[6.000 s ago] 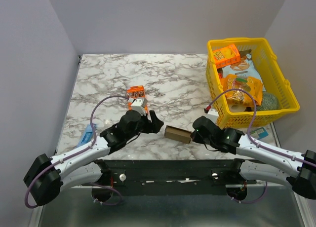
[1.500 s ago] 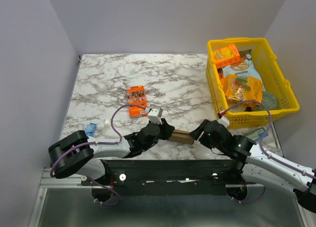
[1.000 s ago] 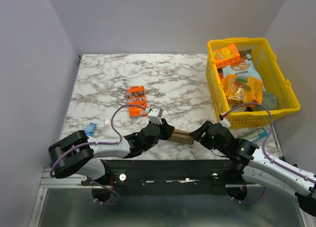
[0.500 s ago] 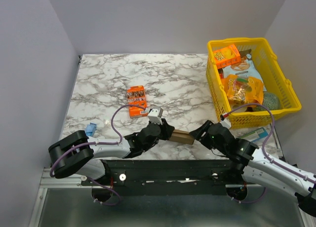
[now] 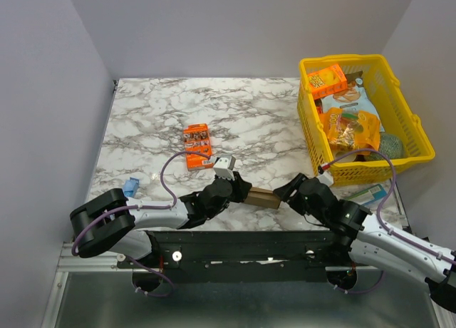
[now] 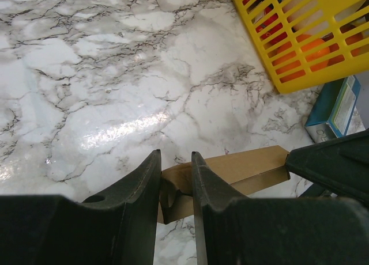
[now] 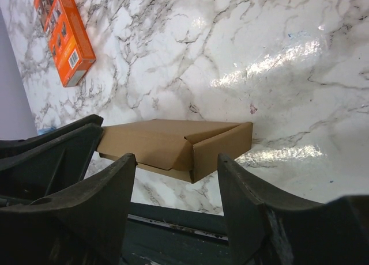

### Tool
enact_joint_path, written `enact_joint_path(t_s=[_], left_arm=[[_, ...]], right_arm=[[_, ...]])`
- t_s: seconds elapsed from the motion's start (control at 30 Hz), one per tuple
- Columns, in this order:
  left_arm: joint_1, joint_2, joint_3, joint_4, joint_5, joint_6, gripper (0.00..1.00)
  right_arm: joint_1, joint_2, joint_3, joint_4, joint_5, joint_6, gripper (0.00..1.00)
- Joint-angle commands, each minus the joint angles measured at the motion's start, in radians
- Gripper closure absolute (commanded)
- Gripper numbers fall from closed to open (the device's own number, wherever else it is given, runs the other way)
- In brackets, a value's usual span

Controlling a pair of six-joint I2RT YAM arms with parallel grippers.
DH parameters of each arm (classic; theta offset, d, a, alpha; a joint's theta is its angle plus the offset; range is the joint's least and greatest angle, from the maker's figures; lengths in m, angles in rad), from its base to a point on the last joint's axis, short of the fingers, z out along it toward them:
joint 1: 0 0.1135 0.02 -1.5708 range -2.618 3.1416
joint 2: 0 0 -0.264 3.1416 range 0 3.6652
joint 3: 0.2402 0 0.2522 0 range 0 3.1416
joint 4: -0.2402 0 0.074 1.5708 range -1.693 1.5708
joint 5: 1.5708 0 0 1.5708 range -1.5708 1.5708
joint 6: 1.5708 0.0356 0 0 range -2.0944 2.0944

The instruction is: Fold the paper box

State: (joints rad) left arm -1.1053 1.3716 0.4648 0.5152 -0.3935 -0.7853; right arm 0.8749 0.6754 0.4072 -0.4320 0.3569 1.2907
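Paper box (image 5: 261,197), plain brown and low, lay at the near edge of the marble table (image 5: 157,114), between the two arms and well apart from the orange snack box (image 5: 197,146) farther back. The left gripper (image 6: 174,159) had its jaws drawn close together and clamped on a cardboard edge at the box's left end. The right gripper (image 7: 174,161) stood at the opposite end with its jaws wide apart, the box's corner showing between them, contact not clear, and the yellow basket (image 5: 417,146) of snacks sat at the table's right.
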Motion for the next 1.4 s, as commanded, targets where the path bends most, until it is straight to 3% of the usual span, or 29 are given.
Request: enact_joint_path(t_s=[0.0,0.3,0.8,1.37], left_arm=[[-0.028,0.058,-0.052,-0.287,0.031,0.031,0.71],[-0.031,0.058,-0.051,-0.293,0.025,0.031,0.71],[-0.033,0.063,-0.045,-0.296,0.024,0.031,0.71],[-0.034,0.066,-0.038,-0.314,0.013,0.024,0.71]], right_arm=[[-0.031,0.021,-0.033,-0.017,0.076,0.098,0.33],[-0.031,0.036,-0.082,-0.016,0.033,0.110,0.44],[-0.030,0.023,-0.130,-0.028,0.001,0.110,0.78],[0.068,0.125,-0.134,-0.091,0.017,0.136,0.99]])
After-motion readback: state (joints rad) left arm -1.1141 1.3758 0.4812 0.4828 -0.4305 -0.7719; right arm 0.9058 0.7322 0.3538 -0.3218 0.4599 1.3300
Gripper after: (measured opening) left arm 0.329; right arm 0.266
